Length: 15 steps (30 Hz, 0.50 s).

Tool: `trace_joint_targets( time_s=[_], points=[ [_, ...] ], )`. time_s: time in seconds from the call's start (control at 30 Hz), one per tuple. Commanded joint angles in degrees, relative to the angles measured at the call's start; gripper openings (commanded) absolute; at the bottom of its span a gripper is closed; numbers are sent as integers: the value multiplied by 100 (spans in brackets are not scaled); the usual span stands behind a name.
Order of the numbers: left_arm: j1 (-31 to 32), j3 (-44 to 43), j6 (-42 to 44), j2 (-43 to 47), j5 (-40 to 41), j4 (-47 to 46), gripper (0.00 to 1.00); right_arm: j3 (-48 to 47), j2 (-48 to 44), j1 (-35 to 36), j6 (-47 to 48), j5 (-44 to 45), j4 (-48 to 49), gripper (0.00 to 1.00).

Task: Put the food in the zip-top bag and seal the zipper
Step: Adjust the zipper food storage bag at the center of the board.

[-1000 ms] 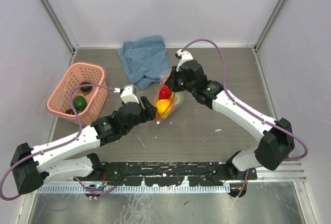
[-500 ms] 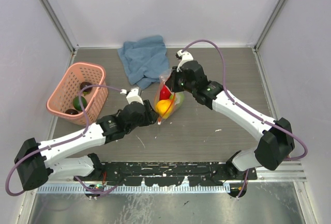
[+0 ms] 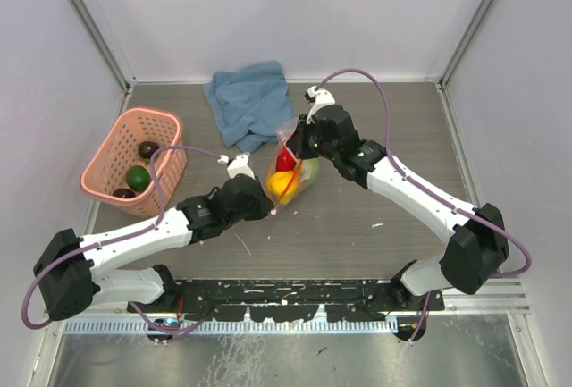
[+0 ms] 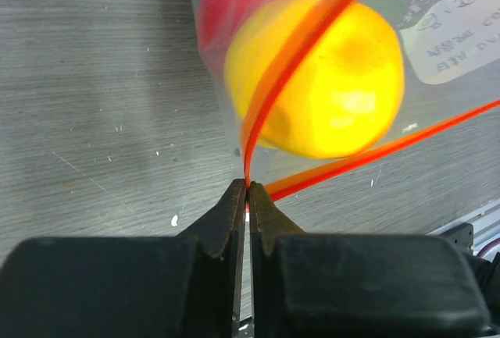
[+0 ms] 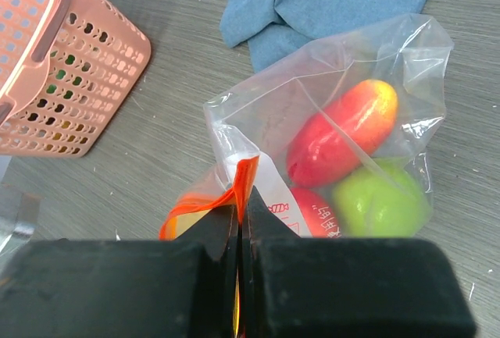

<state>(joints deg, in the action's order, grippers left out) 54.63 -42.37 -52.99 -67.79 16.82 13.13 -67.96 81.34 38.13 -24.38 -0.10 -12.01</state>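
- Here's the grey wood-grain table (image 3: 393, 128), with everything sitting on its far left half.
- At the far edge lies the crumpled blue cloth (image 3: 246, 101), its near corner just beside the bag.
- Over at the left is the pink lattice plastic basket (image 3: 105, 150), and in it a round green toy fruit (image 3: 137, 177) and two dark brown ones (image 3: 147, 148).
- In the centre, between the two arms, the clear thin plastic zip-top bag (image 5: 273, 112) rests on the table with its mouth gaping.
- Packed inside are a glossy yellow toy fruit (image 4: 328, 80), a red-and-orange oblong one (image 5: 340, 139) and a green apple-like one (image 5: 379, 201).
- The left gripper (image 4: 248, 197) is at the bag's near end, jaws nearly together, nipping the tip of the red-orange zipper strip (image 4: 308, 37).
- The right gripper (image 5: 242, 205) is clamped tight on the far end of that strip.
- The two halves of the strip bow apart across the yellow fruit, so the bag is not yet sealed.
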Motion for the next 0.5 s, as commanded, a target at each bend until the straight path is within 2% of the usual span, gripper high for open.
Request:
trace_joint_targets(
  time_s=[0.0, 0.3, 0.47],
  points=[
    [-18, -503, 316, 213, 87, 115, 0, -74, -294, -106, 38, 128, 224, 1],
    [-40, -1542, 1127, 590, 118, 1150, 0, -630, -312, -228, 696, 927, -627, 1],
    [-217, -2419, 1635, 557, -289, 1935, 0, -888, -219, -244, 1098, 1517, -1152, 2]
  ],
)
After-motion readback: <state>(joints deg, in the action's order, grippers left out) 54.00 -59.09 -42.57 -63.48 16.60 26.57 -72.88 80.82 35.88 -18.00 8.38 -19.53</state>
